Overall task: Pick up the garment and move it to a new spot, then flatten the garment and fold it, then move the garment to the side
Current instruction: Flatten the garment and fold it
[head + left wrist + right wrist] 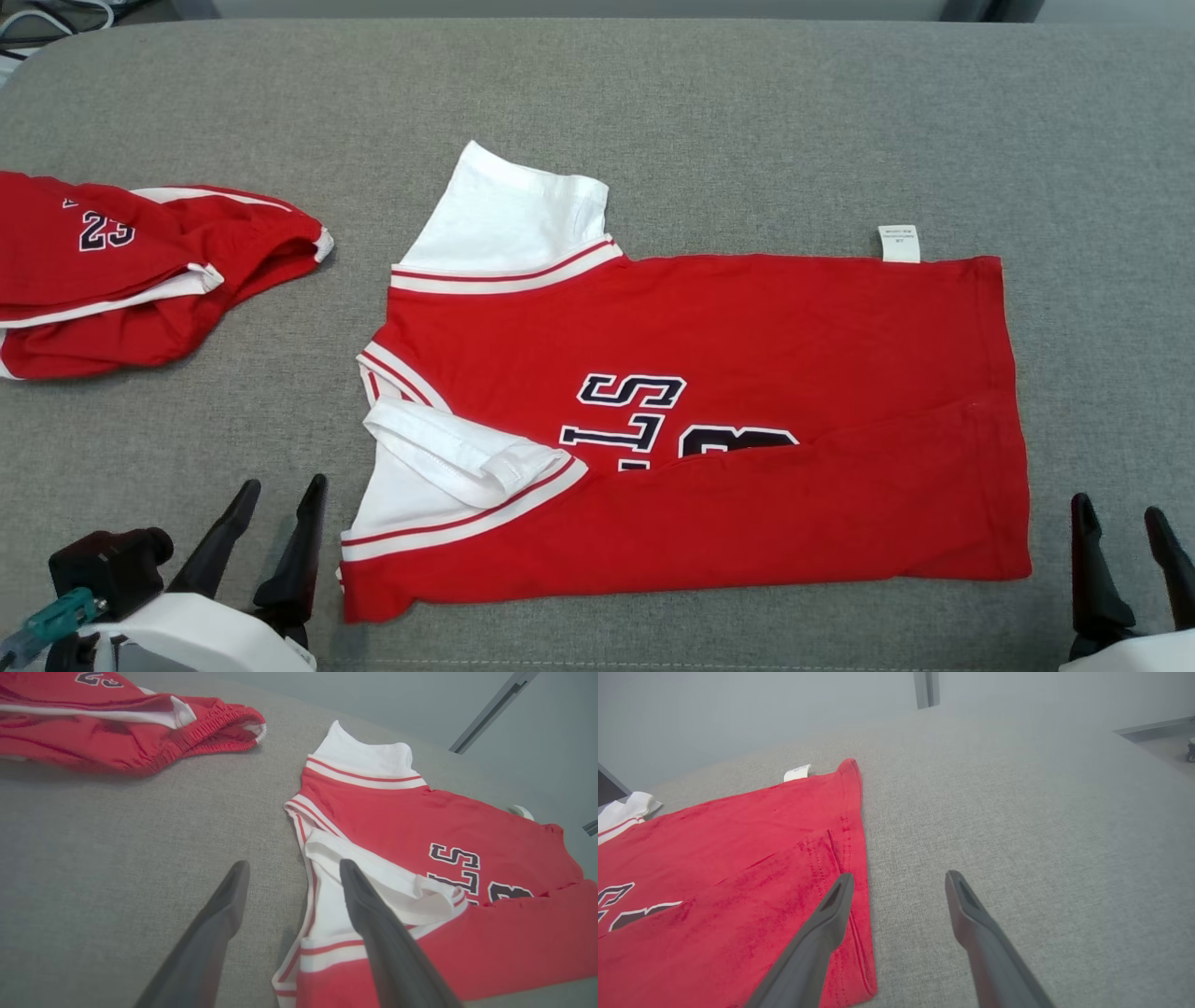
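Grey padded table (747, 121) with a red jersey (747, 317) lying partly folded at its middle.

You see the jersey stretched sideways, neck toward your left, its near long edge folded up over part of the dark lettering. Red shorts (140, 280) lie well apart at far left. Your left gripper (285, 483) is just beside the near white sleeve, fingers spread and empty; your right gripper (1118, 506), likewise spread, is near the hem corner. A small white label (900, 243) pokes from the far edge.
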